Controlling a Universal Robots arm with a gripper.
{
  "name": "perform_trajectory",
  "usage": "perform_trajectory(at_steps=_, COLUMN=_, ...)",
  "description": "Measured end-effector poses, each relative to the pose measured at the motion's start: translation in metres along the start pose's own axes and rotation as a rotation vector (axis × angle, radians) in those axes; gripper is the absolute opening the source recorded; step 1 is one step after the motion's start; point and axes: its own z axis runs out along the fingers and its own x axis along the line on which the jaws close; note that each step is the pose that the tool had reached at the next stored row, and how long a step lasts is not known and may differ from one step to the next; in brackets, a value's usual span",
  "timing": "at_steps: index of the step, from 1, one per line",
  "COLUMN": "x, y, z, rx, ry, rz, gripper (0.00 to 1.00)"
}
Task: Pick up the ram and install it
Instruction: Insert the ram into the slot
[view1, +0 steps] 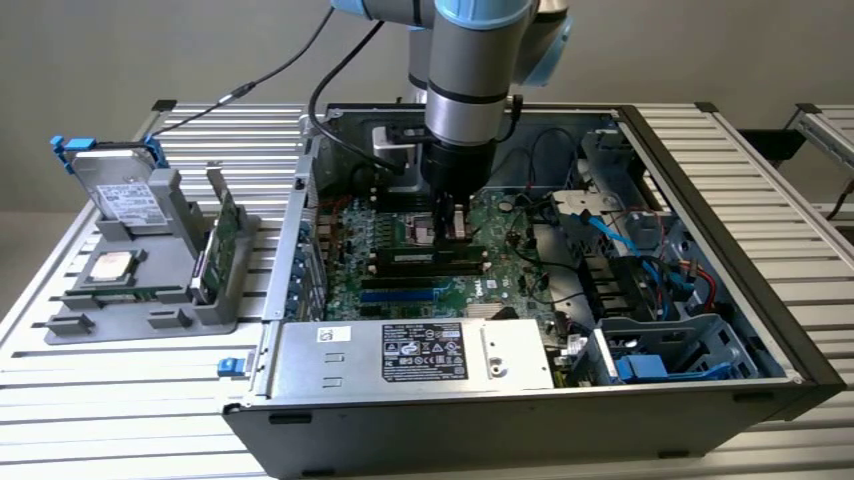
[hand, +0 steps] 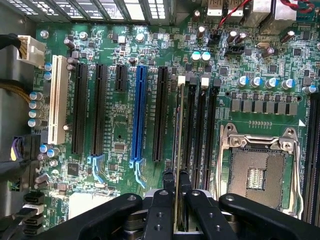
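My gripper (view1: 451, 234) reaches down into the open computer case (view1: 747, 300) and hangs just above the motherboard (hand: 120, 125). Its two black fingers (hand: 167, 181) are shut on the ram (hand: 176, 130), a thin green stick seen edge-on. The ram stands upright and runs along the leftmost of the black memory slots (hand: 200, 130), between the black expansion slots and the processor socket (hand: 257, 167). I cannot tell whether its lower edge touches the slot. White latches (hand: 181, 78) mark the slots' far ends.
A grey tray (view1: 80, 325) on the exterior view's left carries a hard drive (view1: 127, 195), a silver processor chip (view1: 114, 265) and a green expansion card (view1: 220, 235). The power supply (view1: 420, 352) fills the case's front. Cables (view1: 627, 240) and drive bays crowd the exterior view's right.
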Motion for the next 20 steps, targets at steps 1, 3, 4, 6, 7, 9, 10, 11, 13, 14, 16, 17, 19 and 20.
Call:
perform_trajectory(at_steps=1, x=0.0000, y=0.0000, z=0.0002, rx=0.0000, ry=-0.0001, rz=0.000, gripper=0.15)
perform_trajectory(at_steps=3, x=0.0000, y=-0.0001, z=0.0003, rx=-0.0003, ry=0.0001, rz=0.000, gripper=0.15)
perform_trajectory(at_steps=4, x=0.0000, y=-0.0003, z=0.0003, rx=-0.0007, ry=0.0001, rz=0.000, gripper=0.15)
perform_trajectory(at_steps=6, x=0.0000, y=-0.0008, z=0.0003, rx=-0.0029, ry=-0.0001, rz=0.000, gripper=0.15)
perform_trajectory(at_steps=7, x=0.0000, y=-0.0011, z=0.0003, rx=-0.0044, ry=-0.0003, rz=0.000, gripper=0.15)
perform_trajectory(at_steps=9, x=0.0000, y=-0.0015, z=0.0003, rx=-0.0086, ry=-0.0005, rz=-0.001, gripper=0.15)
perform_trajectory(at_steps=10, x=0.0000, y=-0.0014, z=0.0003, rx=-0.0103, ry=-0.0005, rz=-0.001, gripper=0.15)
perform_trajectory(at_steps=11, x=0.0000, y=-0.0014, z=0.0004, rx=-0.0108, ry=-0.0006, rz=-0.001, gripper=0.15)
perform_trajectory(at_steps=13, x=-0.0001, y=-0.0016, z=0.0015, rx=-0.0109, ry=-0.0009, rz=-0.001, gripper=0.15)
perform_trajectory(at_steps=14, x=-0.0001, y=-0.0016, z=0.0020, rx=-0.0110, ry=-0.0006, rz=-0.001, gripper=0.15)
perform_trajectory(at_steps=16, x=-0.0002, y=-0.0017, z=0.0033, rx=-0.0110, ry=-0.0007, rz=-0.001, gripper=0.15)
perform_trajectory(at_steps=17, x=-0.0002, y=-0.0017, z=0.0035, rx=-0.0111, ry=-0.0005, rz=-0.001, gripper=0.15)
perform_trajectory(at_steps=19, x=-0.0002, y=-0.0017, z=0.0039, rx=-0.0112, ry=-0.0005, rz=-0.001, gripper=0.15)
perform_trajectory(at_steps=20, x=-0.0004, y=-0.0018, z=0.0047, rx=-0.0111, ry=-0.0008, rz=-0.001, gripper=0.15)
